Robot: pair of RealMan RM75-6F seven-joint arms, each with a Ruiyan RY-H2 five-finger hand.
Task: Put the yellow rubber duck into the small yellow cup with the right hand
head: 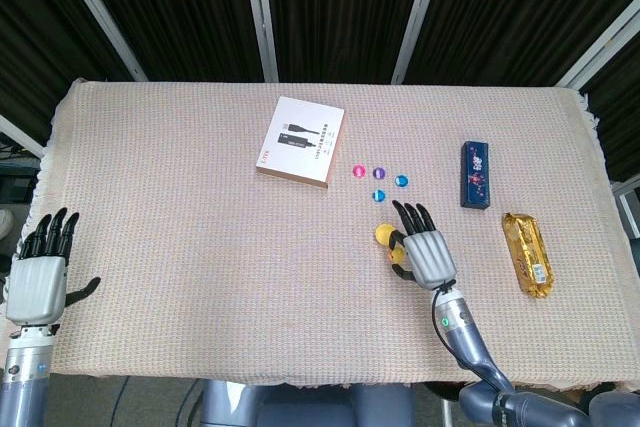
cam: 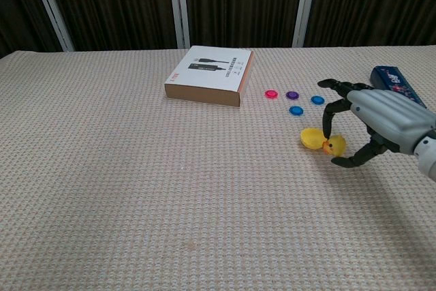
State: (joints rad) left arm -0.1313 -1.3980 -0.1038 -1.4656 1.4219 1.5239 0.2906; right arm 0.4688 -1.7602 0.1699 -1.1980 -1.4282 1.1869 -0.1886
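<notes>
The small yellow cup [head: 382,235] [cam: 310,138] stands on the woven mat right of centre. The yellow rubber duck [cam: 334,145] [head: 398,254] hangs just beside the cup's right rim, pinched between the thumb and fingers of my right hand [cam: 373,120] [head: 424,251]. That hand arches over the duck from the right, its other fingers spread. My left hand [head: 38,282] rests at the table's near left edge with fingers apart and nothing in it; the chest view does not show it.
A white and brown box [head: 299,141] lies at the back centre. Several small coloured discs [head: 379,173] sit just beyond the cup. A dark blue box [head: 475,174] and a gold packet [head: 527,253] lie to the right.
</notes>
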